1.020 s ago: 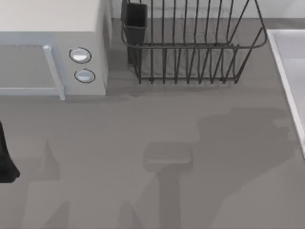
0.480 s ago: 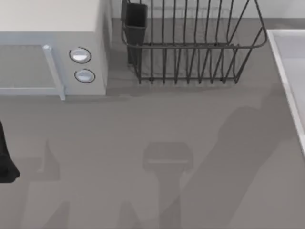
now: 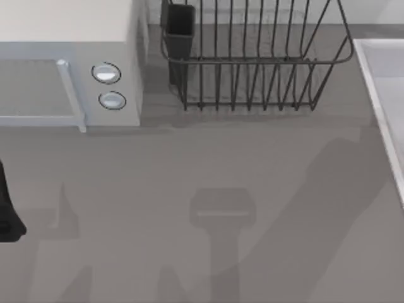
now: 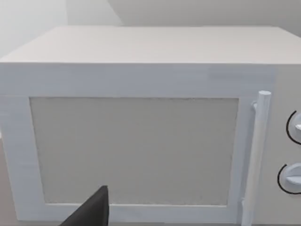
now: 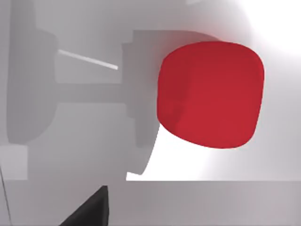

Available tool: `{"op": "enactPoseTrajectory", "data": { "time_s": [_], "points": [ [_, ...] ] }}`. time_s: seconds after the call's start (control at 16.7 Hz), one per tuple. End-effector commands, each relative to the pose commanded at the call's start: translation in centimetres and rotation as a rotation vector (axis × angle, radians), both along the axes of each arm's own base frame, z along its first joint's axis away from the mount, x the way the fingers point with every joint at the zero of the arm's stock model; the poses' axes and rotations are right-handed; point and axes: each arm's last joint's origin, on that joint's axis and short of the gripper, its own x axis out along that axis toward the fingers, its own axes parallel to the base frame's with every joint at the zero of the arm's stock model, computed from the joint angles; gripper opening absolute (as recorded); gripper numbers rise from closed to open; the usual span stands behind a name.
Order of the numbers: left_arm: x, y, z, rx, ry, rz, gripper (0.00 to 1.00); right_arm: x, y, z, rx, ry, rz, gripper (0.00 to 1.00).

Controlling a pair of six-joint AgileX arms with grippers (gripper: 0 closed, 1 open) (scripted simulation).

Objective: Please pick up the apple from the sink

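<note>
The apple (image 5: 210, 94), bright red and rounded, lies on the pale floor of the sink (image 5: 70, 155) and looms large in the right wrist view, directly below my right gripper (image 5: 91, 209), of which a black part shows at the picture's edge. Nothing touches the apple. In the top view the sink's raised light rim (image 3: 379, 95) runs along the table's right side. My left gripper (image 4: 91, 212) is parked at the table's left side (image 3: 7, 211), facing the microwave.
A white microwave (image 3: 69, 69) with two round knobs stands at the back left. A dark wire dish rack (image 3: 252, 63) stands at the back middle. Grey tabletop (image 3: 208, 183) lies between them and the sink, crossed by arm shadows.
The right arm's shadow on the table has swung rightward, toward the sink. The left arm has not moved.
</note>
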Motion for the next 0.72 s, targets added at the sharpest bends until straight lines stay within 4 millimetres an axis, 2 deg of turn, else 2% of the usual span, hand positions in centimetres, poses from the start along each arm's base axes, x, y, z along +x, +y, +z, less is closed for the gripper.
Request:
{"op": "enactPoseTrajectory", "data": {
  "time_s": [0.24,0.42,0.54,0.72],
  "points": [
    [0.0,0.0,0.0,0.000,0.000,0.000,1.00,0.5,-0.3,-6.5,-0.008,-0.025,-0.002,1.00],
    [0.0,0.0,0.0,0.000,0.000,0.000,1.00,0.0,-0.2,-11.0,-0.006,-0.020,-0.003,1.00],
    [0.0,0.0,0.0,0.000,0.000,0.000,1.00,-0.3,-0.1,-12.5,-0.003,-0.009,-0.004,1.00],
    [0.0,0.0,0.0,0.000,0.000,0.000,1.00,-0.3,-0.1,-12.6,-0.002,-0.008,-0.004,1.00]
  ]
}}
